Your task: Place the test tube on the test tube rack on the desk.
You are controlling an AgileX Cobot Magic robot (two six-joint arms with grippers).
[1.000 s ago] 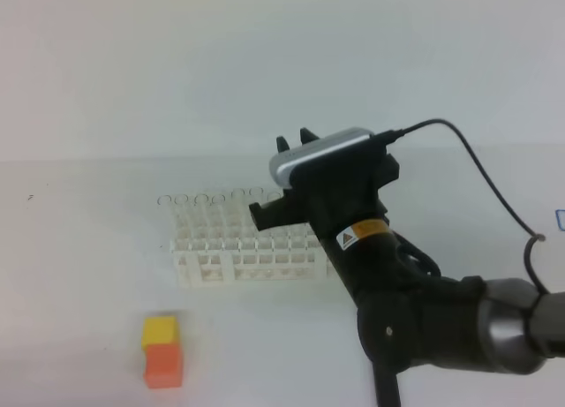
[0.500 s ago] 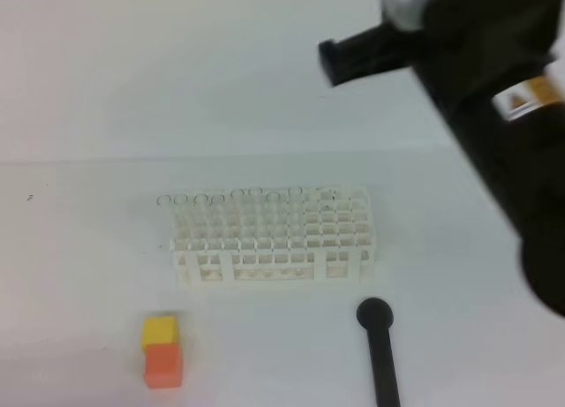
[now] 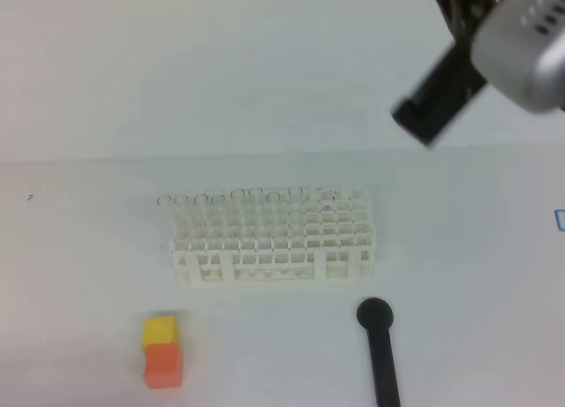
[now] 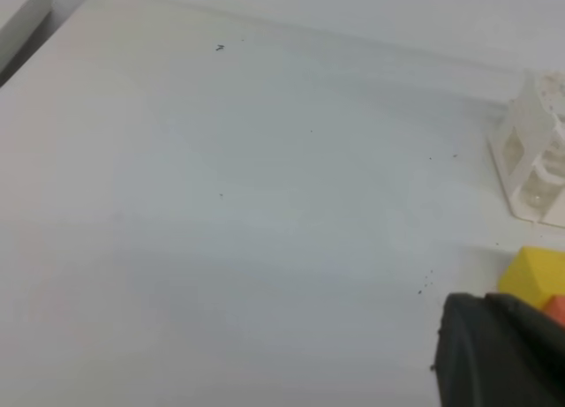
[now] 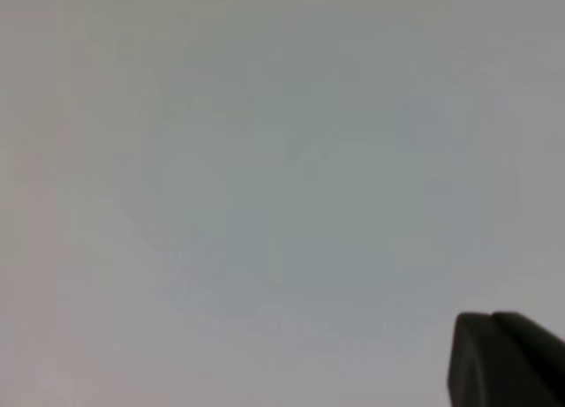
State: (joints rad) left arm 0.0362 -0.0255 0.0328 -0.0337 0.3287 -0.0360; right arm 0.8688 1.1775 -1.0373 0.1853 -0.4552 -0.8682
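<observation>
White test tube rack (image 3: 274,237) stands mid-desk (image 3: 88,275), clear tube rims along its back row. Right gripper (image 3: 439,102) high above, jaws pressed together, holding nothing; left gripper (image 4: 499,350) likewise closed. Risk: descending arm clips rack, topples tubes.

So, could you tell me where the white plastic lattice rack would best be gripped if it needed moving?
Probably at a short end wall of the white plastic lattice rack, coming from above. It stands upright on the white desk, its long sides are wide, and the open lattice gives thin walls that fingers could close across.
</observation>
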